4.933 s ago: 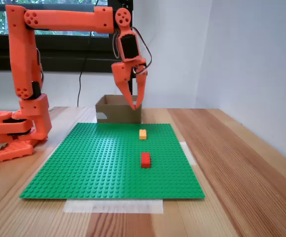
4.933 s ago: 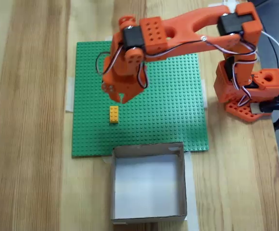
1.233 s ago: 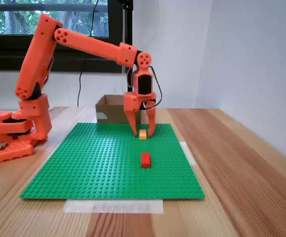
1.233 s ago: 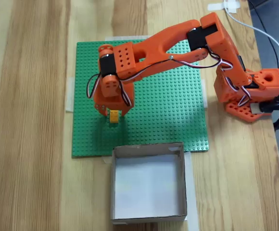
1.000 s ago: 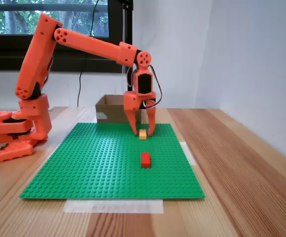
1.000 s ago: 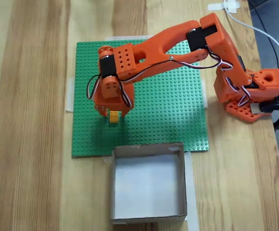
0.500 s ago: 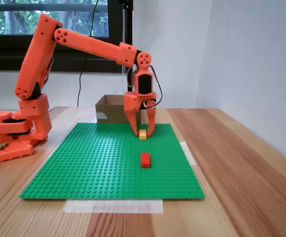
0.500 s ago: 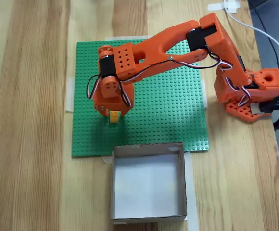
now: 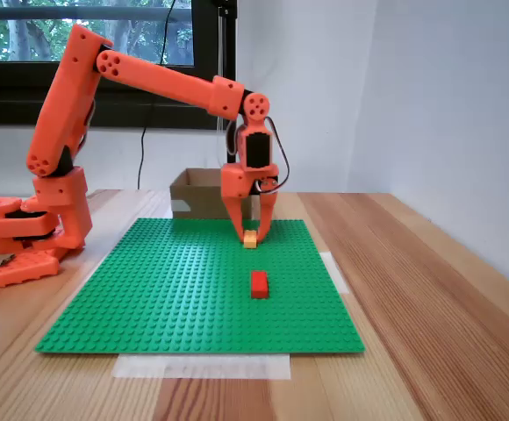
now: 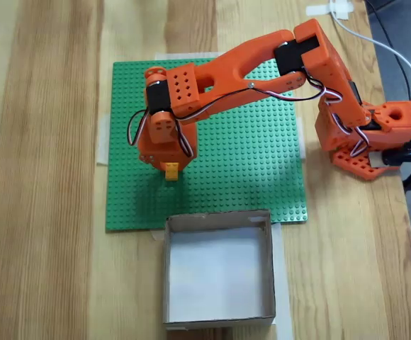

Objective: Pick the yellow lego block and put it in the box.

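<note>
On the wooden tabletop (image 9: 430, 289) I have a taped-down green studded baseplate (image 9: 175, 289), and in the side-on fixed view the orange arm (image 9: 149, 79) reaches from its base at the left over to the far middle of that plate. From the top-down fixed view the same arm (image 10: 262, 57) stretches leftward across the baseplate (image 10: 248, 163).

The box (image 10: 220, 273) is brown cardboard with low walls and a pale floor; seen from above it sits just off the plate's lower edge, touching or nearly touching it. In the side-on view the box (image 9: 204, 195) stands behind the plate at the far end, with a white patch on its left front corner. I can read no writing on that patch, nor any brand on the arm or the bricks.

The gripper (image 9: 251, 237) points straight down at the plate, and its jaws are drawn narrow around the yellow lego block (image 9: 250, 239), one on each side, apparently pinching it. The block sits at plate level, near the far edge; I cannot tell whether it has left the studs. From above, the gripper (image 10: 169, 167) covers only the upper end of the block (image 10: 171, 170), which pokes out toward the box.

The block is small, yellow-orange and oblong. A red lego brick (image 9: 259, 283) lies nearer to me on the plate, well apart from the jaws.
</note>
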You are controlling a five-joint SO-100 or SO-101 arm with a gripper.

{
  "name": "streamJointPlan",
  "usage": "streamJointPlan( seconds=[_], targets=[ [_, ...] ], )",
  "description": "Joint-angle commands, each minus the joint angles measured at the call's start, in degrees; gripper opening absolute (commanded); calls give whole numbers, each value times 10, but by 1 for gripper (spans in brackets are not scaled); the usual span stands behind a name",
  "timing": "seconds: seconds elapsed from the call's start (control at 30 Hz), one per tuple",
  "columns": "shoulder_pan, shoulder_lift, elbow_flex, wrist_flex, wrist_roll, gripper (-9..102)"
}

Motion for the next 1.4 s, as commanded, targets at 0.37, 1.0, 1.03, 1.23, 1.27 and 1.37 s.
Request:
streamJointPlan(
  seconds=[0.37, 1.0, 1.03, 1.23, 1.27, 1.37],
  targets=[
    [1, 15, -8, -10, -17, -1],
    [10, 112, 38, -6, -33, -1],
    [11, 121, 44, -6, -36, -1],
    [19, 167, 74, -8, -49, -1],
    [19, 174, 77, -9, -52, -1],
    [19, 196, 85, -7, -57, -1]
  ],
)
